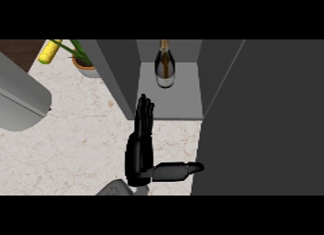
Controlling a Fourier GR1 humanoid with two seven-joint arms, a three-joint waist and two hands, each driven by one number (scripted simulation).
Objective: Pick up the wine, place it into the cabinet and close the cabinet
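Standing upright on the cabinet shelf (pixel 174 103), the wine bottle (pixel 165 66) occupies the rear of the open compartment, neck toward the top of the view and pale label low on its body. Placement therefore appears complete; the step in hand is judged to be closing the cabinet.

One hand (pixel 144 137) is visible at lower centre. Its fingers are straight and held together, pointing toward the shelf's front edge, with the thumb extended sideways toward the cabinet door (pixel 266 119). The fingers hold nothing. Which hand it is cannot be settled with certainty from the forearm alone; from its position left of the door it is read as the left hand. No other hand is in view.

The door, a large dark panel, fills the right side of the view and stands open, its near edge just beside the thumb.

The next move calls for:
- bringing the flat hand against the door's outer face;
- sweeping it across the opening until it shuts;
- keeping the fingers clear of the shelf edge.

On the marble counter (pixel 69 137), a potted plant (pixel 83 62) and a yellow corn cob (pixel 49 51) lie well apart from the work zone.
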